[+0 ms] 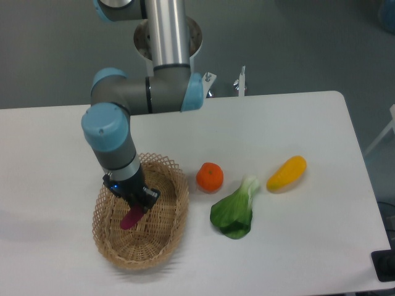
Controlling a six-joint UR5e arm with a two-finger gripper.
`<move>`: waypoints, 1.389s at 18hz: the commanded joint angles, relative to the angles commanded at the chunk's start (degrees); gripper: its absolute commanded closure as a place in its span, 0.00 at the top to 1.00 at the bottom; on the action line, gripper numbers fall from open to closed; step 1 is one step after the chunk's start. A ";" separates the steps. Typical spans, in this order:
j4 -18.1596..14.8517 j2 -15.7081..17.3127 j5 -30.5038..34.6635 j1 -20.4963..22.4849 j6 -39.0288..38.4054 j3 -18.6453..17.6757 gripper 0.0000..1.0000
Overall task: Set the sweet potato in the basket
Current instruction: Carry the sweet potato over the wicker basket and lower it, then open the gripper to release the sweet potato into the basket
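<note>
— Where has the sweet potato (130, 218) got to?

— It is down inside the basket (166, 243), over toward the left half of it. The gripper (134, 208) is pinching its upper end, and the purple body hangs out below the fingers, tilted, its low tip at or just above the woven floor. I cannot tell from here whether it is touching.

— So the carrying is done?

— I would say so. The arm reaches down over the basket's far-left rim, and the tuber sits well within the wicker wall. This looks like the placing step, with only the letting go left.

— What does that take?

— The fingers need to spread so the tuber drops or settles on the bottom. Then the arm should lift straight up, since the lattice rim is close on the left and a sideways pull could catch it or drag the basket.

— And the rest of the table?

— The orange fruit (210, 176) lies just right of the basket, the leafy green (234, 213) beyond it, and the yellow vegetable (287, 173) further right. All are apart from the arm.
</note>
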 joint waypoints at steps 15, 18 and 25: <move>0.09 1.93 2.02 -1.23 1.32 2.36 1.00; 2.36 3.16 1.93 -0.88 1.23 4.12 1.00; 1.15 8.52 4.92 7.46 7.01 6.15 1.00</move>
